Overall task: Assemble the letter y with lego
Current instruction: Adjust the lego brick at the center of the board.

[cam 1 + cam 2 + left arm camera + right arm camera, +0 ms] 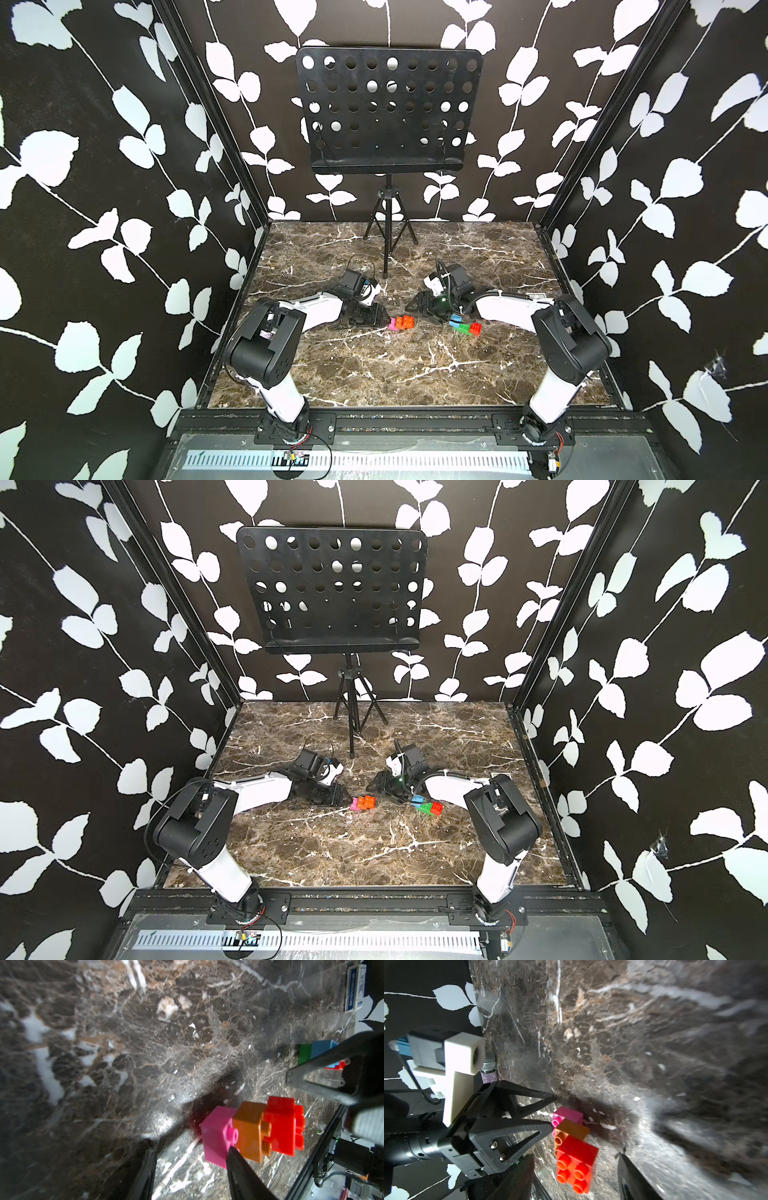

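Mid-table, lego stem (249,1132) prob light, stiff, slick; pinch flat sides. L gripper (552,1109), R gripper (576,1156) agape, empty.

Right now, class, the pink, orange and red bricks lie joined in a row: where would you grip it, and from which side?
Probably the pink brick, across its two flat walls, coming in low from the side of the left hand. The row lies flat with studs facing up, so the pink end offers parallel faces and leaves the red brick free.
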`<state>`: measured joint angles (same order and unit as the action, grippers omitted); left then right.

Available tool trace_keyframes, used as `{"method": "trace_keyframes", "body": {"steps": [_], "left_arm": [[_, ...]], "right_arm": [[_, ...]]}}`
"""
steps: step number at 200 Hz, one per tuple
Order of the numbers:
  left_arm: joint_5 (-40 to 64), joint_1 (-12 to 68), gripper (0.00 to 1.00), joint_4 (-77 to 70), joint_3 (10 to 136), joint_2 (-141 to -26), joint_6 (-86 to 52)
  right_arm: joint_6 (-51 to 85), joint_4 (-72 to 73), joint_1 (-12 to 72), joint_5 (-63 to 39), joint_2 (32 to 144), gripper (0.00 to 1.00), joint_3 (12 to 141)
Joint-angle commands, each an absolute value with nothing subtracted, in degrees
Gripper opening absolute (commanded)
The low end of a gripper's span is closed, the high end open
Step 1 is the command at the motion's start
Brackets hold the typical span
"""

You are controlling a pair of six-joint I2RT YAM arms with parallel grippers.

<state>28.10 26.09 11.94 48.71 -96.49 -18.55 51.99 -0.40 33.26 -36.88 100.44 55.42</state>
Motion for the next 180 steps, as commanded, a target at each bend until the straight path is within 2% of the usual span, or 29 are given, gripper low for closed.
{"method": "trace_keyframes", "body": {"steps": [1, 100, 152, 180], "left_arm": [[25.8, 25.9, 0.57, 15.8, 46.7, -96.9, -18.4], [27.2, 25.6, 0.58, 15.4, 48.4, -96.2, -18.0], [34.0, 22.8, 0.61, 7.0, 45.4, -93.6, -23.4], [41.0, 22.0, 0.62, 0.4, 42.6, -92.7, -26.9]], "right_arm": [[54.1, 1.3, 34.7, -35.1, 100.2, 0.62, 54.9], [58.3, 5.7, 36.7, -34.6, 99.5, 0.61, 55.0], [59.4, 6.5, 37.3, -34.2, 99.6, 0.60, 54.6], [59.9, 6.8, 37.5, -34.2, 99.7, 0.60, 54.7]]}}
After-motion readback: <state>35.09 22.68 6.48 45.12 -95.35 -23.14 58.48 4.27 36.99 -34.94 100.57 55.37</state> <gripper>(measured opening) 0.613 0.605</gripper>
